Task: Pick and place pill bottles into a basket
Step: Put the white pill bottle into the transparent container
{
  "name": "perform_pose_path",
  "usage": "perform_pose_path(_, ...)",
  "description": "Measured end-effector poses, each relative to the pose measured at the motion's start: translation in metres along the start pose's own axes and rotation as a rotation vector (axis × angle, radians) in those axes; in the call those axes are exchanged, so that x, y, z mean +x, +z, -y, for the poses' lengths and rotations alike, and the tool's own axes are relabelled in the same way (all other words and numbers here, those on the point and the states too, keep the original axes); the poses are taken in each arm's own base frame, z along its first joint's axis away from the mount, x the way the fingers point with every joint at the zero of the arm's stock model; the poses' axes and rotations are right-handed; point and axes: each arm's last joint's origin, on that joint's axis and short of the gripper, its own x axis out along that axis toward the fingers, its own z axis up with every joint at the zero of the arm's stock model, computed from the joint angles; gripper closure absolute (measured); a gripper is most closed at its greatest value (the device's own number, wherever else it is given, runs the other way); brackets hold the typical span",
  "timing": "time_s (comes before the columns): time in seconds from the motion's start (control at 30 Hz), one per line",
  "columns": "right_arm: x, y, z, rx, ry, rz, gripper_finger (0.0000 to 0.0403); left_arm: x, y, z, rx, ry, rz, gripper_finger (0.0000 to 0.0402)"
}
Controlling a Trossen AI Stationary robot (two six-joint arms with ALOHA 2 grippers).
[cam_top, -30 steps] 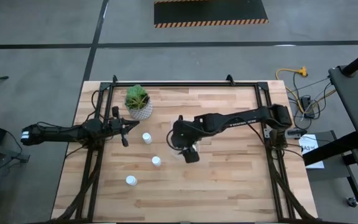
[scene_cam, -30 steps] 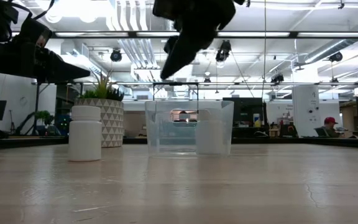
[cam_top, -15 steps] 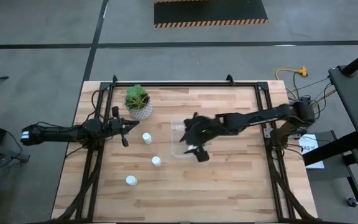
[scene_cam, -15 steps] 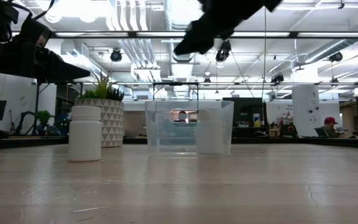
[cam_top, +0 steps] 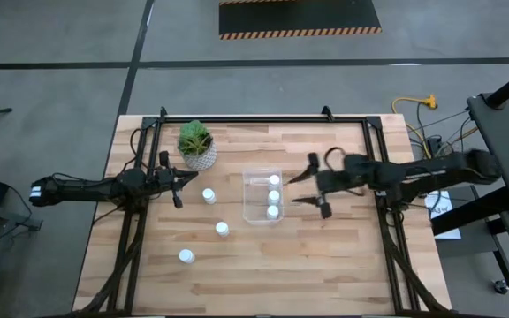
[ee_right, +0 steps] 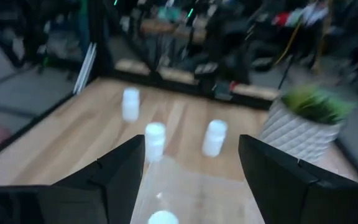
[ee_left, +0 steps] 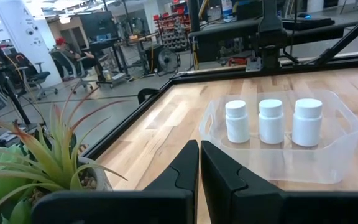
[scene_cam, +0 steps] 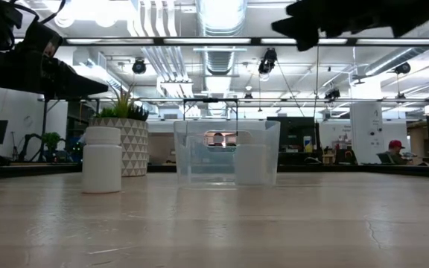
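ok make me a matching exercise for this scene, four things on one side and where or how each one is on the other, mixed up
Things:
1. left tool
2. right tool
3. basket
4. potted plant

States or places:
A. holds three pill bottles in a row
B. shut, empty, beside the plant
C. near the table's far left corner
D. open, empty, to the right of the basket

Pairs: 1-B, 2-D, 3-A, 4-C
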Motion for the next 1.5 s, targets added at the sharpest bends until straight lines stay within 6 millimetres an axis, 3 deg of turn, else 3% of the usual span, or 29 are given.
perform_pose_path(0.3,-0.05,-0.006,-0.007,-0.031,-0.037,0.17,0.0154,0.0,0.0,0.0,0.0,0.0,0.001,0.0402)
perform_pose_path(0.73,-0.096,-0.025,-0.017,-0.064,-0.087,0.35,0.0154,0.0,0.0,0.0,0.0,0.001,0.0,0.0402)
perform_pose_path(1.03,-0.118,-0.037,-0.021,-0.053,-0.138,0.329,0.0154,0.0,0.0,0.0,0.0,0.0,0.0,0.0402)
perform_pose_path(1.23,-0.133,-0.042,-0.024,-0.062,-0.145,0.406,0.0154,0.0,0.0,0.0,-0.001,0.001,0.002,0.0402)
perform_pose_path(1.5,-0.125,-0.062,-0.025,-0.08,-0.151,0.469,0.0154,0.0,0.0,0.0,-0.001,0.0,0.001,0.0402)
